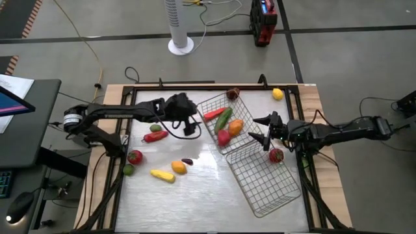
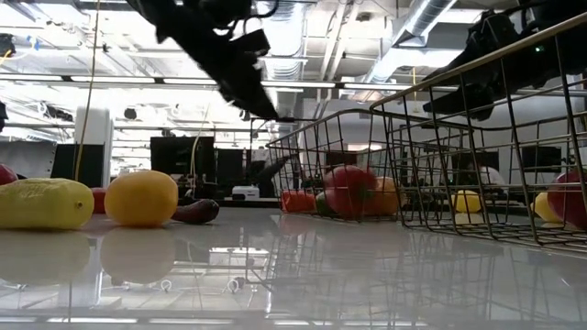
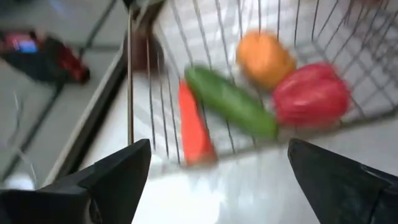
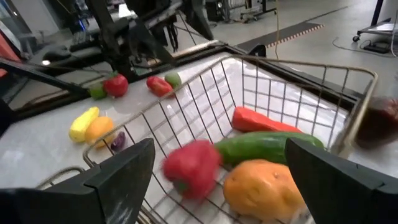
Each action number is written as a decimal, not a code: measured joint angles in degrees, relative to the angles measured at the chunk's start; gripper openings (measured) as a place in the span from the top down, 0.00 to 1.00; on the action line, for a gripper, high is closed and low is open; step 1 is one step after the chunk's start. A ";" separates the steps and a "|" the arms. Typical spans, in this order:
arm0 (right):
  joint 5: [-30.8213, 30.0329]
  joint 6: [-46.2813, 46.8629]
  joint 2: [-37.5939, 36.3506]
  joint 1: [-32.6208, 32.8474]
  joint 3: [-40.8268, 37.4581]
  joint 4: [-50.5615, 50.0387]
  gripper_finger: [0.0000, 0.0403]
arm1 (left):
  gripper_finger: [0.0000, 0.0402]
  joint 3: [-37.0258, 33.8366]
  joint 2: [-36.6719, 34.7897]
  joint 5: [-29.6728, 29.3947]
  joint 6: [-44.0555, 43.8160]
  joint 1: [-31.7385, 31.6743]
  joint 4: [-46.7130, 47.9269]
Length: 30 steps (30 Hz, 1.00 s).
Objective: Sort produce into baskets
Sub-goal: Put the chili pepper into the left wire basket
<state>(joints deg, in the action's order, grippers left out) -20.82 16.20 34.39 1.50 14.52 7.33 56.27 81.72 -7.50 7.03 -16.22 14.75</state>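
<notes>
One wire basket at the table's middle holds an orange-red carrot-like piece, a green cucumber, an orange fruit and a red pepper. The second basket lies beside it, toward the near right. My left gripper is open and empty, just left of the filled basket, which its wrist view shows. My right gripper is open and empty at that basket's right side, above its rim. Loose produce lies on the table's left part.
On the left lie a red chili, a green piece, a tomato, a lime, a yellow piece, an orange and a purple piece. A dark red piece, a lemon and a red fruit lie on the right.
</notes>
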 joint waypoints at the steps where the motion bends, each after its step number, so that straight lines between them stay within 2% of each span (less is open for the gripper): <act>1: -0.02 -0.01 -0.21 0.00 0.00 -0.39 0.04 | 0.10 -0.69 -1.10 -0.33 -1.30 -0.43 2.63; 6: -0.04 -0.06 -0.33 0.00 0.00 0.27 0.04 | 0.10 -1.68 -3.09 -3.05 -9.28 -1.57 18.00; 12: -0.04 -0.10 -0.24 0.21 0.00 0.81 0.04 | 0.10 -2.36 1.76 -1.97 -15.21 -1.82 32.95; 19: -0.04 -0.15 -0.24 0.35 0.00 1.43 0.04 | 0.14 -3.04 9.32 -2.69 -11.34 -1.62 38.38; 30: -0.02 0.10 -0.24 0.39 0.00 1.43 0.04 | 0.40 -2.79 16.37 -3.92 -5.08 -1.47 41.30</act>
<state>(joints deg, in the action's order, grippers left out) -20.84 16.29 34.15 1.89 14.52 8.75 53.48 98.08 -11.42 1.94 -17.69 56.06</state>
